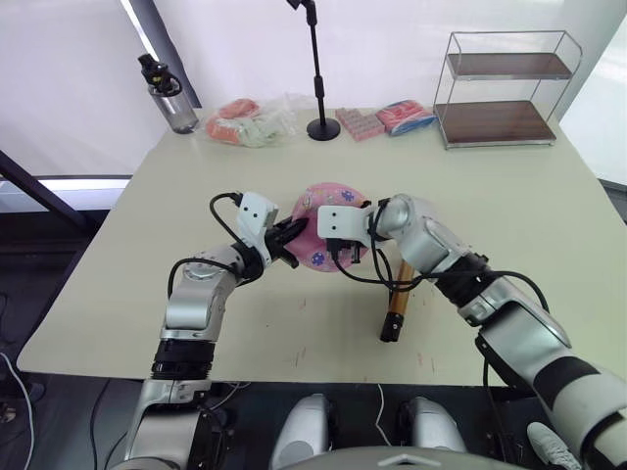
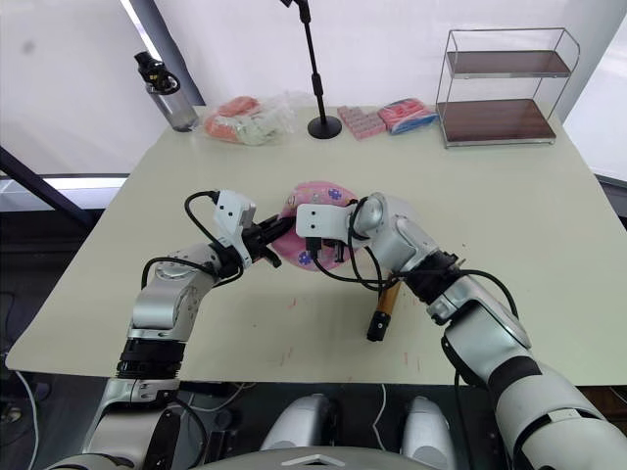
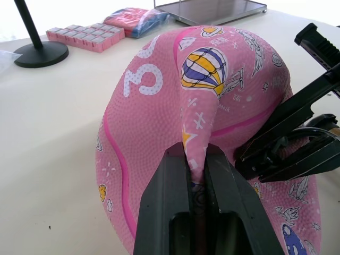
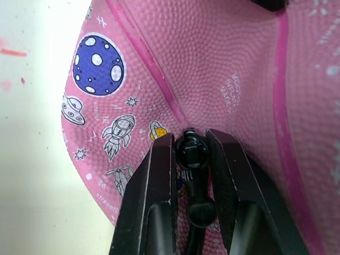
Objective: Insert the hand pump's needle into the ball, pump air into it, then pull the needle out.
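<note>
- the table (image 1: 147, 245) carries everything; the ball (image 1: 328, 208), pink, printed and clearly slack, sits near its middle between the two arms.
- the hand pump (image 1: 396, 299) lies flat on the table just right of the ball, under the right forearm, its black hose looping up toward the ball.
- the left gripper (image 3: 197, 172) has its fingers narrowed on a pinched fold of the ball's skin, steadying it.
- the right gripper (image 4: 190, 154) has its fingers closed on the black fitting (image 4: 192, 150) at the hose's end, pressed against the ball; the needle itself is hidden, so i cannot tell how deep it sits.
- to do this step well, i'd judge: keep the fitting square to the valve, push straight, and let the left grip resist so the soft ball doesn't cave or roll.
- around, well apart at the far edge: a wire shelf (image 1: 505, 86), a stand (image 1: 320, 73), a water bottle (image 1: 168, 94), a bag (image 1: 253, 121), and pink packs (image 1: 387, 118).
- nothing blocks the work; the hose loop near the right wrist could snag.
</note>
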You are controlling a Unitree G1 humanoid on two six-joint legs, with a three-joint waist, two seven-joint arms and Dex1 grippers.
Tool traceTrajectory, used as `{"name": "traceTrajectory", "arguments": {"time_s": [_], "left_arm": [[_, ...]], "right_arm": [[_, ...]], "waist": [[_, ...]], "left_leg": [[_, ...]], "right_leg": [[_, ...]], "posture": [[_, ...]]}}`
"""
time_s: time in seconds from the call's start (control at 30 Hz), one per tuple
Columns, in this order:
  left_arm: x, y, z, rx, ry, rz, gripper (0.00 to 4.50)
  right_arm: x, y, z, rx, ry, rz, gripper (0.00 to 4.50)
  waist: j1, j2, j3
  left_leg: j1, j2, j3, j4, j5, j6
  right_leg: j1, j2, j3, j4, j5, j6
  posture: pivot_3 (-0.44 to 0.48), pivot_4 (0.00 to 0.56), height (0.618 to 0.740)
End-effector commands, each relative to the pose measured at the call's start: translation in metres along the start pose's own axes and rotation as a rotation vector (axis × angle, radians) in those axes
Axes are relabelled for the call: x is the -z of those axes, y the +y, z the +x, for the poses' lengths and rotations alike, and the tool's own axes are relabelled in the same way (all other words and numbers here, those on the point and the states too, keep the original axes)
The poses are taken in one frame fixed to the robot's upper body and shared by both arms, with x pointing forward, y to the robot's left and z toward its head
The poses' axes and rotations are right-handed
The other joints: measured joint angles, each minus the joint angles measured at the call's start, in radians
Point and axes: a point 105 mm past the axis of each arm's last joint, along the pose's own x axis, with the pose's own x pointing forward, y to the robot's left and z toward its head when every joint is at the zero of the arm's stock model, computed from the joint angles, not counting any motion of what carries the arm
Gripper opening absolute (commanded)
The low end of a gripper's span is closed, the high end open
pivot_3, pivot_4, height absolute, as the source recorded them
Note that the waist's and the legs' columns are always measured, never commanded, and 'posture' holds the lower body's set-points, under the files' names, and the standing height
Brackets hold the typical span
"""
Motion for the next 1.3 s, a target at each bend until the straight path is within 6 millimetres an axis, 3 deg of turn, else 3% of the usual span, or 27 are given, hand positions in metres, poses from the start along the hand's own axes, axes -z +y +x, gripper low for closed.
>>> {"name": "traceTrajectory", "arguments": {"time_s": [0.03, 0.3, 0.47, 0.73, 1.1, 1.3], "left_arm": [[0.045, -0.014, 0.000, 0.039, 0.149, -0.079, 0.00], [0.045, -0.014, 0.000, 0.039, 0.150, -0.075, 0.00], [0.045, -0.015, -0.001, 0.040, 0.150, -0.077, 0.00], [0.045, -0.016, 0.000, 0.042, 0.150, -0.075, 0.00], [0.045, -0.016, 0.001, 0.050, 0.151, -0.073, 0.00], [0.046, -0.016, 0.000, 0.049, 0.153, -0.072, 0.00]], "right_arm": [[0.045, -0.003, -0.015, 0.046, 0.126, 0.125, 0.39], [0.040, -0.002, -0.038, 0.087, 0.049, 0.186, 0.39], [0.033, -0.001, -0.049, 0.121, -0.059, 0.220, 0.39], [0.041, -0.002, -0.062, 0.191, -0.160, 0.300, 0.39], [0.042, 0.003, -0.068, 0.192, -0.257, 0.341, 0.39], [0.046, 0.000, -0.075, 0.214, -0.295, 0.375, 3.00]], "waist": [[0.008, -0.001, 0.005], [0.018, -0.001, 0.015], [0.022, -0.005, 0.023], [0.025, -0.007, 0.031], [0.026, -0.009, 0.036], [0.016, -0.012, 0.043]], "left_leg": [[-0.002, -0.002, -0.003, 0.000, 0.000, 0.000], [-0.015, -0.010, -0.016, 0.005, 0.001, 0.001], [-0.015, -0.014, -0.018, 0.005, 0.003, -0.003], [-0.015, -0.014, -0.018, 0.008, 0.003, -0.003], [-0.015, -0.017, -0.022, 0.010, 0.003, -0.004], [-0.015, -0.018, -0.030, 0.012, 0.003, -0.004]], "right_leg": [[0.000, -0.001, -0.002, 0.000, 0.000, 0.000], [-0.002, -0.004, -0.015, -0.002, 0.000, 0.001], [0.000, -0.005, -0.018, -0.003, -0.003, 0.005], [0.006, -0.007, -0.023, -0.003, -0.006, 0.011], [0.010, -0.009, -0.027, -0.003, -0.006, 0.012], [0.012, -0.009, -0.029, -0.003, -0.006, 0.012]], "posture": [[0.000, 0.150, 0.736], [0.000, 0.150, 0.736], [0.000, 0.150, 0.736], [0.000, 0.150, 0.736], [0.000, 0.150, 0.736], [0.000, 0.150, 0.736]]}}
